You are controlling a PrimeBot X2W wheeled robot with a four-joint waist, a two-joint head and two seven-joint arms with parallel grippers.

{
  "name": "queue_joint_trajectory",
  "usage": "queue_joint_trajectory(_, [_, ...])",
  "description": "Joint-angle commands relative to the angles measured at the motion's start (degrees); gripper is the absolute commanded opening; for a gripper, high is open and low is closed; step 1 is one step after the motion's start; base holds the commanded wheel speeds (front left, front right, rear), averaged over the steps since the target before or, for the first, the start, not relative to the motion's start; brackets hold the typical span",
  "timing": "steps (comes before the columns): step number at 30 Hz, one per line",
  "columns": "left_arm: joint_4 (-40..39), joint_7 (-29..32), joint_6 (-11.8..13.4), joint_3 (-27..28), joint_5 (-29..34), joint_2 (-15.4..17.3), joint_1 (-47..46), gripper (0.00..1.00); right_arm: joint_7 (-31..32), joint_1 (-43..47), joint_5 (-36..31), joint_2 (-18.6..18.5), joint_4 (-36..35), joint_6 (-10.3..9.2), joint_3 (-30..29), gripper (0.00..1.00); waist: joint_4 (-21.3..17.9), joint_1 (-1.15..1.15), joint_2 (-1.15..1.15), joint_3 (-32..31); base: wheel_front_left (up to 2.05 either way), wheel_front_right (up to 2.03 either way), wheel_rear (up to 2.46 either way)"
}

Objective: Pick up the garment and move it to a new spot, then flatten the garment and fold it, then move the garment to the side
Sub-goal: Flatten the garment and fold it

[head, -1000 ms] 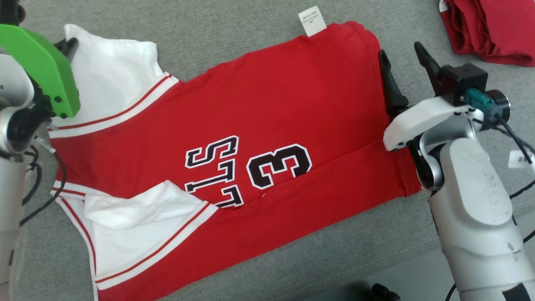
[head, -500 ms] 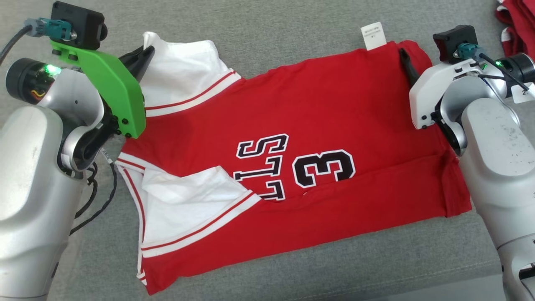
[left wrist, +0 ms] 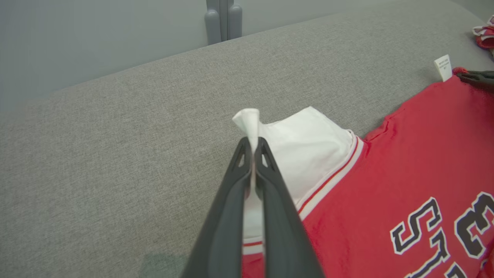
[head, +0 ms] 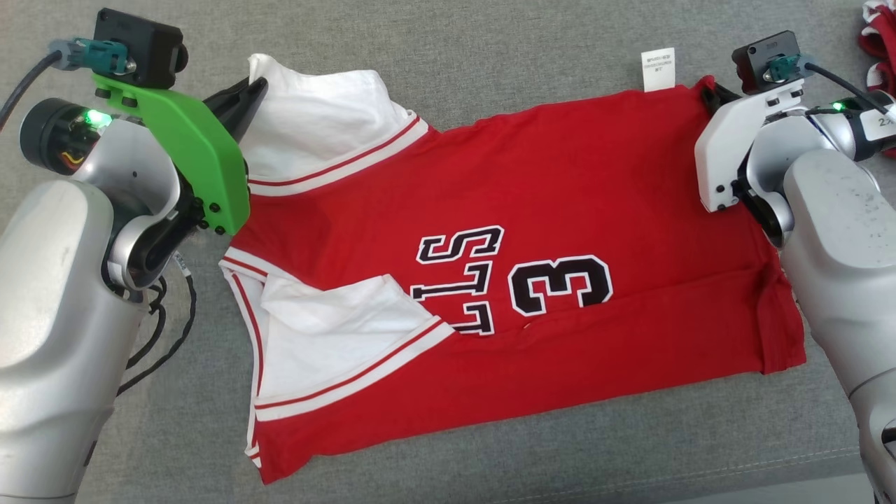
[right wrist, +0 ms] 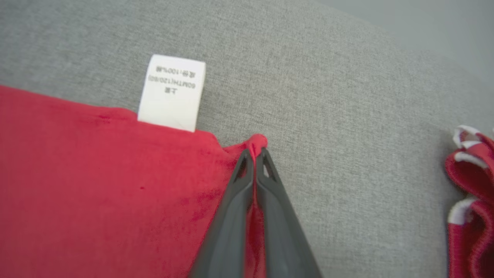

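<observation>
The garment (head: 532,210), a red jersey with white sleeves and black-and-white lettering, lies spread across the grey fabric-covered table (head: 490,42), its shoulders toward the robot's left and its hem toward the right. It looks like thin, soft knit: light, limp and with no stiffness of its own, so it is likely to sag and fold wherever it is not held, and to drag rather than slide on the rough table cloth. That makes the corners and edges the sensible places to take hold, and both arms are there. The left gripper (left wrist: 252,143) has its jaws pressed together on the far corner of the white sleeve (head: 315,133), a small peak of white cloth poking out past the tips. The right gripper (right wrist: 254,152) has its jaws closed on the far hem corner, just beside the white care label (right wrist: 171,92), with a nub of red cloth pinched between them. Both grips are thin pinches near the edge, so a sharp pull may slip the cloth out; an even, level lift of both corners seems safer. The near sleeve (head: 336,350) lies turned in over the front, touching the lettering. Another red and white garment (right wrist: 471,193) sits well apart to the right.
</observation>
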Motion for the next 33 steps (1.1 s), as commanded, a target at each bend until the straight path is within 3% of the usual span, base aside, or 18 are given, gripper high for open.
queue_joint_trajectory(1, [0.26,-0.77,-0.2,0.0,-0.2,0.5,-0.89,0.0,-1.24,-1.06,0.33,-0.52,0.33,-0.12,-0.21,0.0,-0.16,0.0,0.0,-0.09,0.0,0.0,0.0])
queue_joint_trajectory(11, [3.4,-7.08,0.17,1.44,1.3,0.28,-2.24,0.0,-12.49,-2.55,-1.89,0.25,1.87,-0.12,-3.58,0.0,-1.24,0.0,0.0,-2.39,0.0,0.0,0.0])
queue_joint_trajectory(17, [2.32,-10.83,0.05,2.16,-0.64,0.06,1.06,0.0,-17.98,1.01,-1.25,1.43,1.8,-0.12,-5.14,0.0,-1.5,0.0,0.0,-5.12,0.0,0.0,0.0])
queue_joint_trajectory(23, [-3.81,-14.27,0.41,2.56,-1.94,1.84,9.99,0.0,-22.83,8.04,-0.24,1.9,-1.29,-0.12,-6.83,0.0,-1.54,0.0,0.0,-8.08,0.0,0.0,0.0])
queue_joint_trajectory(33, [-17.27,-20.04,5.56,3.3,-3.37,2.72,30.72,0.0,-23.62,23.73,0.13,2.87,-11.8,-0.12,-13.48,0.0,-0.24,0.0,0.0,-11.75,0.0,0.0,0.0])
